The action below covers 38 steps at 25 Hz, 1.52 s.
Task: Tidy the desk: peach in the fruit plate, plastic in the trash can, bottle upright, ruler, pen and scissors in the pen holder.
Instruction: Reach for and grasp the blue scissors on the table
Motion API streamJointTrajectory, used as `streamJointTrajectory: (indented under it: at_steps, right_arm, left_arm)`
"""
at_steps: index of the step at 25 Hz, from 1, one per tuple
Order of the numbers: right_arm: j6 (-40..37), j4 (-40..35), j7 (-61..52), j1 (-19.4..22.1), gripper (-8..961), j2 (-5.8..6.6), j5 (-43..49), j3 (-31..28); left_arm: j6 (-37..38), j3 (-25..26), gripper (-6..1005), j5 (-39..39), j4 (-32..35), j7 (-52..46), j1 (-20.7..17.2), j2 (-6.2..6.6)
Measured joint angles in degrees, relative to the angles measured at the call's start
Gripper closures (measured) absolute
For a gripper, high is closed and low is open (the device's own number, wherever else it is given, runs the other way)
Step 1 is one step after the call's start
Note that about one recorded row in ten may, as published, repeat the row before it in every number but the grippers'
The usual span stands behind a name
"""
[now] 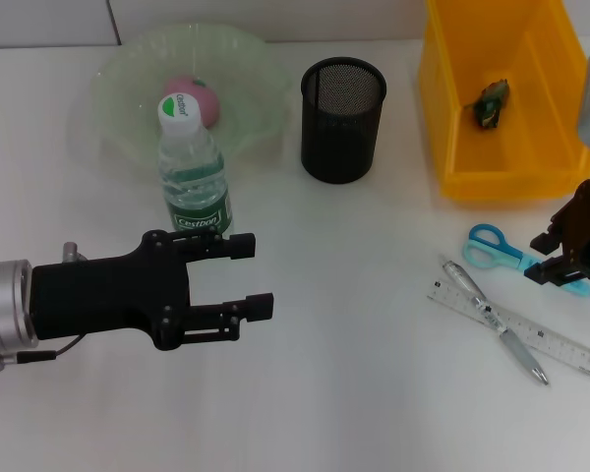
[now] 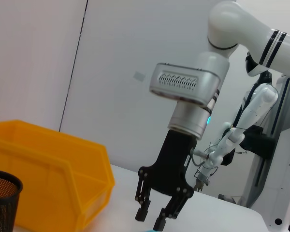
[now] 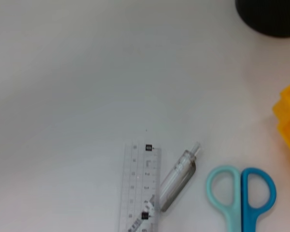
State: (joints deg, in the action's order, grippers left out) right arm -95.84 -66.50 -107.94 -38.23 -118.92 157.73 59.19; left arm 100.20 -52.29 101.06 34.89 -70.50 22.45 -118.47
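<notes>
Left gripper (image 1: 261, 275) nearest the camera, jaws apart and holding nothing, just in front of upright bottle (image 1: 193, 167). Peach (image 1: 195, 98) sits in fruit plate (image 1: 113, 88). Pen holder (image 1: 342, 120) at centre. Trash can (image 1: 452, 128) holds dark plastic (image 1: 492, 102). Pen (image 1: 492, 317) crosses ruler (image 1: 560, 346). Right gripper (image 1: 556, 258) spread above scissors (image 1: 494, 248).

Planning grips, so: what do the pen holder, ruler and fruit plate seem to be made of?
Pen holder: black wire mesh, likely metal, matte; the weave shows. Ruler: clear plastic with printed markings. Fruit plate: translucent pale green, glass or plastic, glossy; hard to say which.
</notes>
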Motion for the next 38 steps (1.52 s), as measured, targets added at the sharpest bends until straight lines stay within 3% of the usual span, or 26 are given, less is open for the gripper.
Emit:
streamJointTrajectory:
  at_steps: [7,38]
  right_arm:
    - [3.61,3.92,-1.17,-1.03,590,-0.08,2.46,0.97]
    - [10.41,10.13,-2.99,-2.15,614,-0.17,3.61,3.19]
  left_arm:
    - [-0.06,0.00,256,0.18,0.00,-0.07,0.11,-0.01]
    - [0.12,-0.42,256,0.19,-0.71,-0.13,-0.08,-0.09]
